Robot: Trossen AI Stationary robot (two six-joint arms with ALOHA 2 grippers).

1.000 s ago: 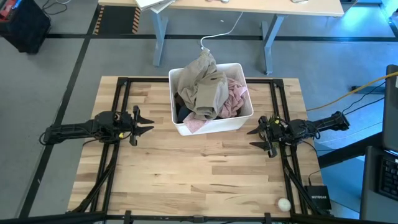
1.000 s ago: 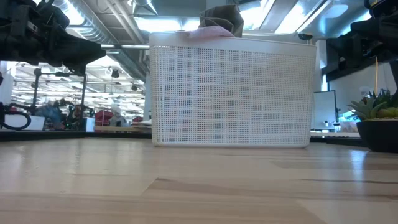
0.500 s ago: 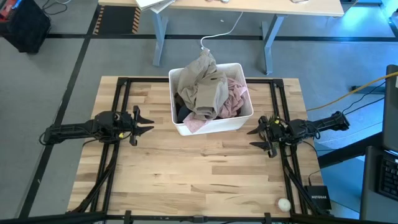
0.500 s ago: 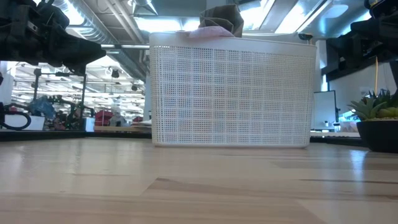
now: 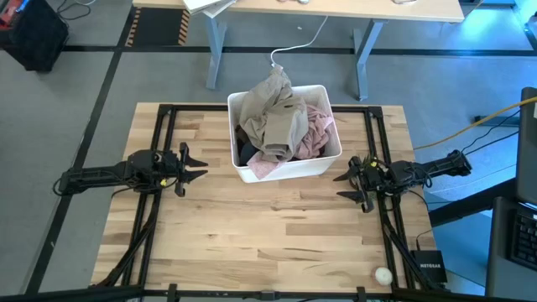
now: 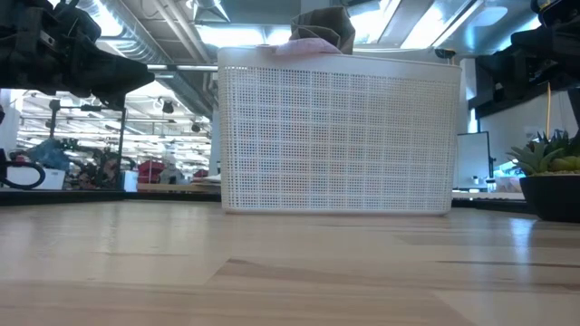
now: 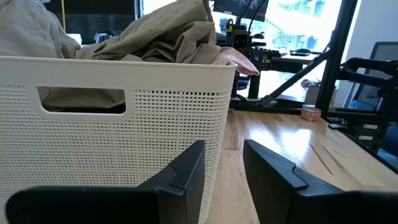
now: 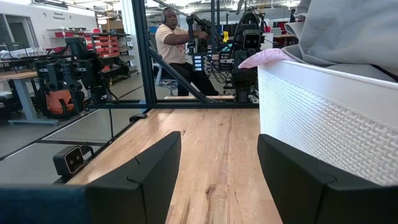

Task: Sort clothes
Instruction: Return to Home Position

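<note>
The room is a large workshop: grey floor, a pale desk [image 5: 319, 8] on metal legs beyond the far edge, racks and equipment in the background, and one person [image 8: 177, 46] seated well off in the right wrist view.

The surface [image 5: 268, 243] is one butcher-block wooden top with a black frame along its left and right sides. Most of it lies bare.

One white perforated bin [image 5: 289, 168] stands at the far centre of the surface. The clothes [image 5: 281, 126] are all inside it, heaped above the rim. Three colours can be counted from above: one khaki-beige piece on top, draping over the far rim; one pale pink piece on the right and near side; one dark piece showing at the left. Whether the dark fabric is one garment or two cannot be told.

Two arms, one each side. The left claw [image 5: 191, 165] hovers left of the bin, fingers parted a moderate gap, holding nothing. The right claw [image 5: 348, 186] hovers right of the bin, fingers spread wide, holding nothing. Both point inward towards the bin without touching it.

One small black box [image 5: 430, 270] sits at the near right corner, and one small pale round object [image 5: 383, 275] just beside it.
</note>
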